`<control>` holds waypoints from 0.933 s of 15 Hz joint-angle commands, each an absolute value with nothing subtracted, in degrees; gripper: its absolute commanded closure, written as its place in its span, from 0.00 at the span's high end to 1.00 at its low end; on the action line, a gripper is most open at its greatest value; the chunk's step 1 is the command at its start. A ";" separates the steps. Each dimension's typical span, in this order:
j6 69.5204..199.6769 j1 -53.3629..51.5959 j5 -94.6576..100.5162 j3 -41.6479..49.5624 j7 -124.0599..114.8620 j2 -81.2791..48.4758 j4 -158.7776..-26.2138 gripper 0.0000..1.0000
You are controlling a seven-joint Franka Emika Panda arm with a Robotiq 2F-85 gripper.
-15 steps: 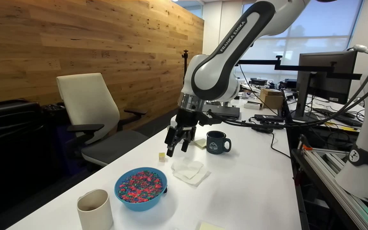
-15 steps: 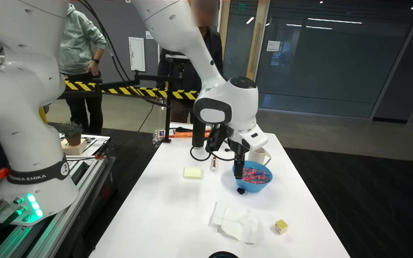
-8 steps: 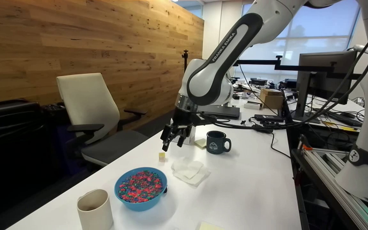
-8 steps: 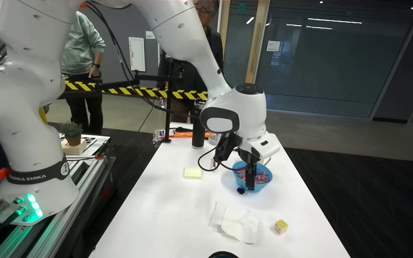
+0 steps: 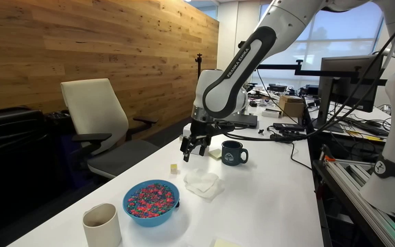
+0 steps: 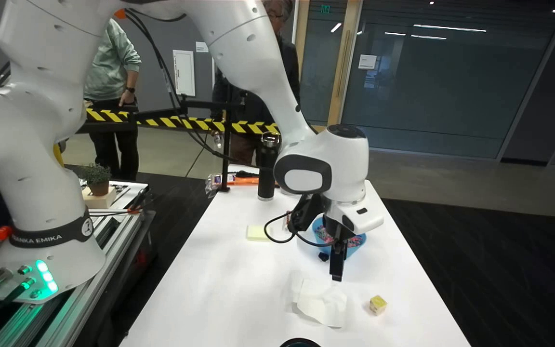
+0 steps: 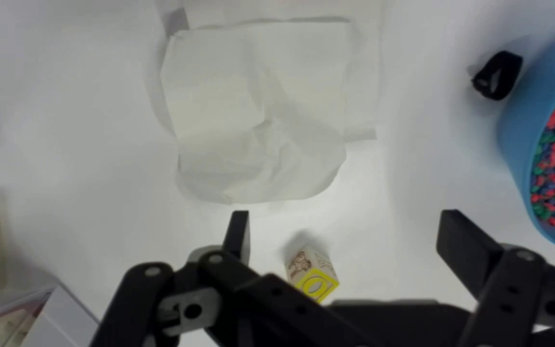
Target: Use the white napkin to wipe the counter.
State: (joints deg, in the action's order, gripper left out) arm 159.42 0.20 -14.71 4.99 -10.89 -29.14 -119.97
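The jaws have moved nearer the white napkin (image 7: 268,101) (thin, wrinkled paper) and stand wide.

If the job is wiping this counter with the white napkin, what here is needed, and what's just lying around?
Part of the job:
white napkin
counter
the robot's open fingers

Just lying about:
blue bowl
dark mug
beige cup
yellow-topped block
pale yellow pad

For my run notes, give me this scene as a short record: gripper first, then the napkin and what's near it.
Gripper: open, holding nothing, above the counter
White napkin: wrinkled, lying on the counter, not gripped
Near the napkin: cube with a yellow face, blue bowl of coloured bits, dark mug
Beside the bowl: beige mug
Wiping: not under way
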 commanded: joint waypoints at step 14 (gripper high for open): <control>154.48 0.99 -11.61 3.94 -12.75 -33.17 -118.43 1.00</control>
